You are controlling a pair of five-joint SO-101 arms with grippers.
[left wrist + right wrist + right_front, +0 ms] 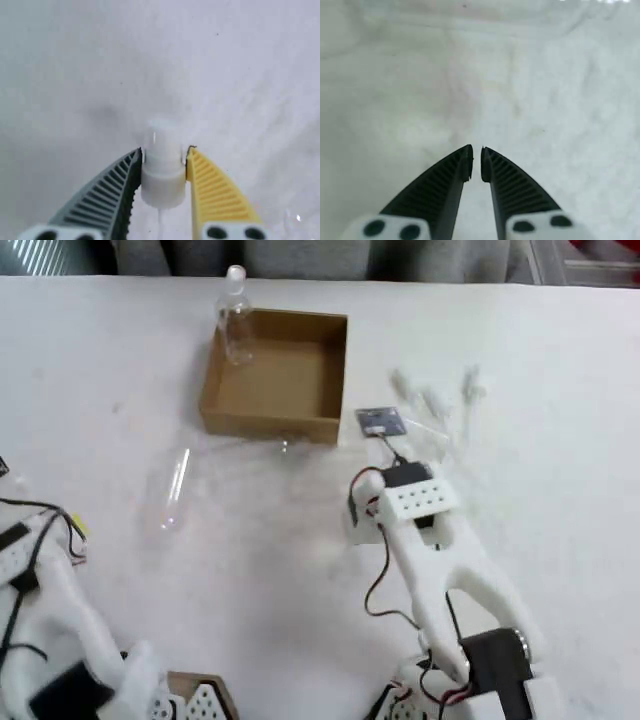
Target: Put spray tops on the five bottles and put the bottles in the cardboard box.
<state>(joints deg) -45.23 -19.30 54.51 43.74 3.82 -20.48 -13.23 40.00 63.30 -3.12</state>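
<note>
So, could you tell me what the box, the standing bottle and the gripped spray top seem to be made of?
The cardboard box: brown matte cardboard, dull walls. The standing bottle: clear, probably plastic; the box shows through it. The spray top: white, smooth, likely plastic, faint sheen.

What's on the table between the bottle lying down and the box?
Nothing. In the high view, the table is bare between the lying bottle and the box.
</note>
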